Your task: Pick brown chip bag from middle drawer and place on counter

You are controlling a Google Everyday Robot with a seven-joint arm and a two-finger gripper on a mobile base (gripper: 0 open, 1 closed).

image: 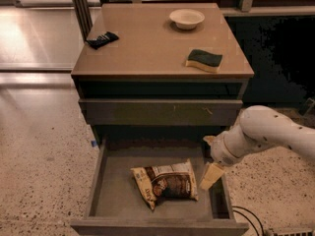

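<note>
The brown chip bag (166, 182) lies flat on the floor of the open middle drawer (118, 191), slightly right of its centre. My gripper (211, 175) hangs from the white arm at the right, just above the drawer floor and right beside the bag's right end. It holds nothing. The tan counter (147, 43) is the cabinet's top, above the drawers.
On the counter are a white bowl (186, 18) at the back, a green-and-yellow sponge (204, 60) at the right and a small black packet (102, 39) at the left. A shut drawer front (160, 112) with pale scratches sits above the open drawer. Speckled floor surrounds the cabinet.
</note>
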